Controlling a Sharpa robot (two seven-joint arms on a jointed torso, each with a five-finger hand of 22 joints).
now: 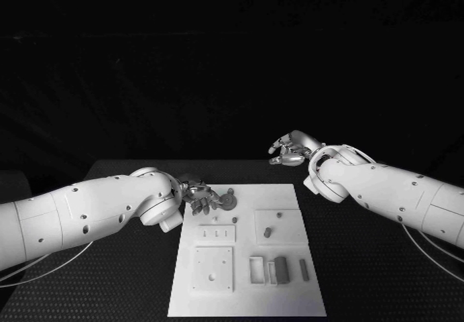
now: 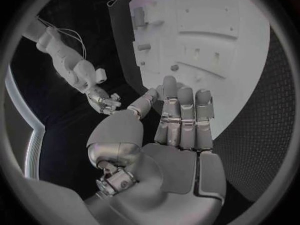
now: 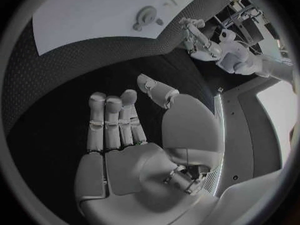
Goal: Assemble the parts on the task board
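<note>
The white task board (image 1: 247,295) lies in the middle of the table. My left hand (image 1: 201,196) hovers at its far left corner, fingers curled and mostly closed. A round grey part (image 1: 229,199) lies on the board just beside its fingertips, also visible in the right wrist view (image 3: 145,16). A small piece (image 1: 235,219) sits close by. Two pegs (image 1: 267,233) stand in a square plate further right. My right hand (image 1: 290,149) is raised beyond the board's far right corner, palm open and empty (image 3: 125,135).
A slotted plate (image 1: 216,233) and a larger square plate (image 1: 212,268) lie on the board's left half. An open frame (image 1: 257,270) and two upright bars (image 1: 281,268) stand at the near right. Black table (image 1: 106,282) surrounds the board.
</note>
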